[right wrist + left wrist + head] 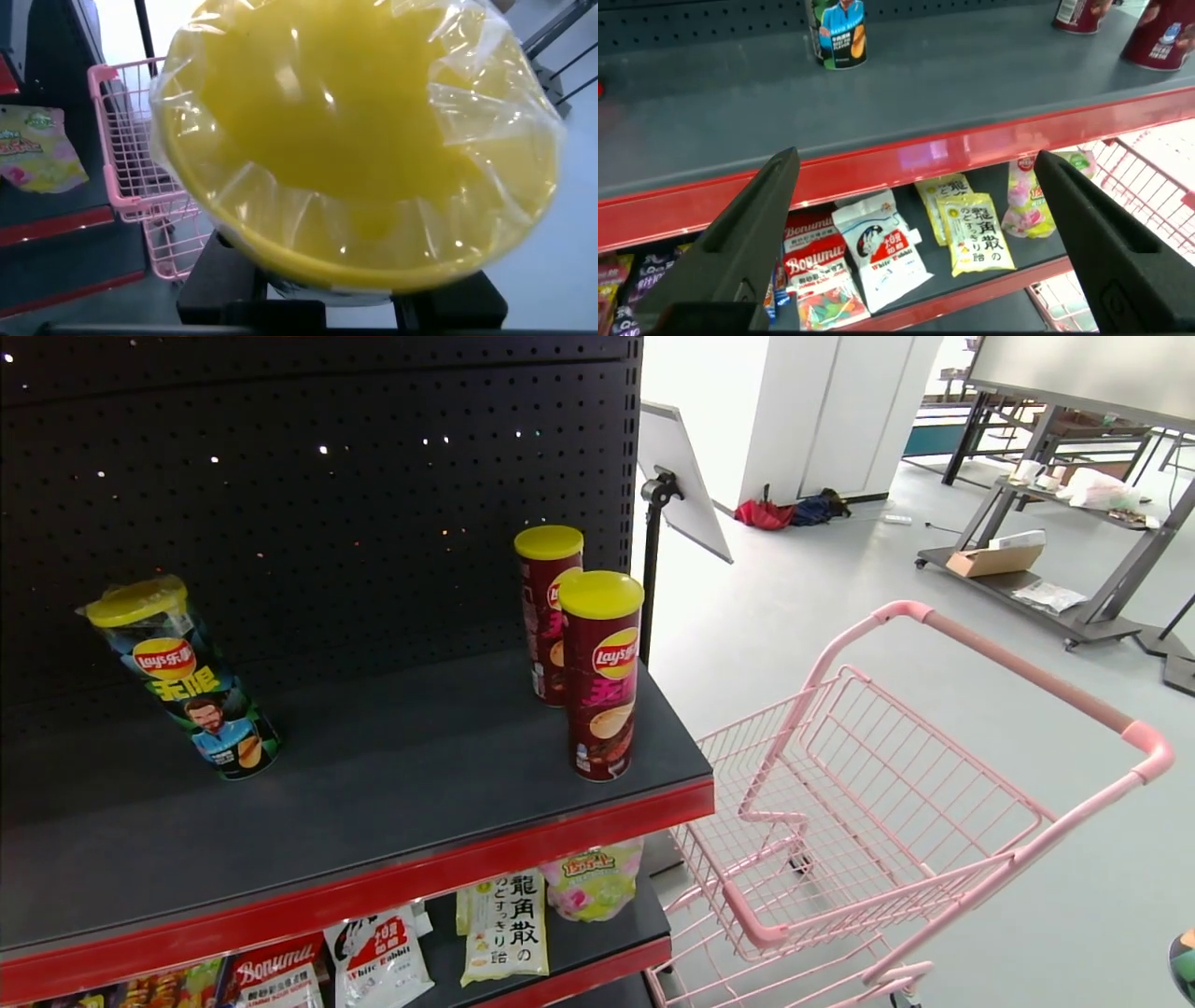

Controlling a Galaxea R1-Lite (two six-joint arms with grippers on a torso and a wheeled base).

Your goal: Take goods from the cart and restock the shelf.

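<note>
Head view is showing the dark shelf [392,775] carrying three chip cans: a green-black can [187,677] is standing towards its left, while a front maroon can [602,677] and a rear maroon can [549,611] are standing at its right end (one just behind the other). The pink cart [1013,665] is sitting on the floor just beside that end. The right gripper [341,291] is clamping a fourth chip can [355,140], its yellow plastic-wrapped lid facing the wrist camera, with the cart behind it. The left gripper [920,243] is hanging before the shelf's red front edge, its fingers [747,243] spread wide and gripping nothing; snack bags [971,233] are lying on the lower shelf [1046,250] beyond them.
</note>
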